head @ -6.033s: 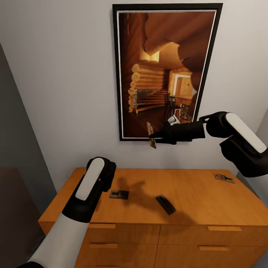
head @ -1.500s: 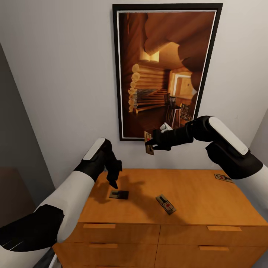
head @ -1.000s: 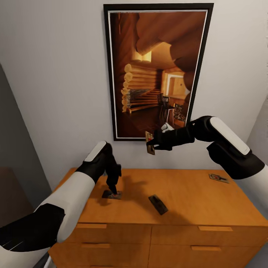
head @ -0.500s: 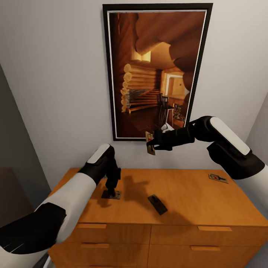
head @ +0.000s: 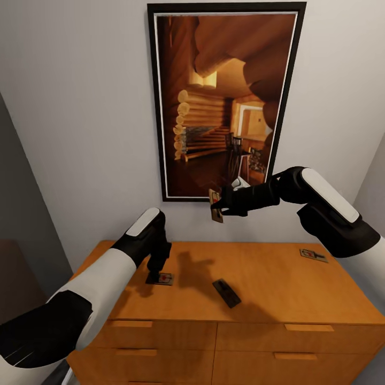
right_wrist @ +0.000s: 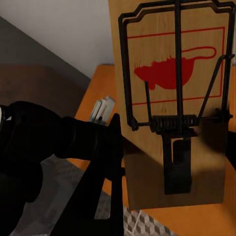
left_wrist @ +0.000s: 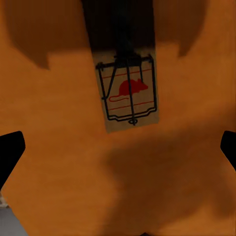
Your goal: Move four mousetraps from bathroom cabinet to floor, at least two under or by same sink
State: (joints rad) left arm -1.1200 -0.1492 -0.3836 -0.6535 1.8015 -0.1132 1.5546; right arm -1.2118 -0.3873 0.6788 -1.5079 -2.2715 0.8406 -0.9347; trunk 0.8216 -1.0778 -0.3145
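Head view: left tool (head: 159, 275) hangs over a mousetrap (head: 162, 278) at the cabinet's (head: 278, 278) 9 o'clock side, fingers spread wide. Right tool (head: 216, 206) pinches a second trap (head: 215, 212) upright. Two more traps lie at centre (head: 226, 293) and 2 o'clock (head: 313, 255).

The left hand (head: 159, 271) hides part of the mousetrap (head: 162, 278) under it; its grip is open.
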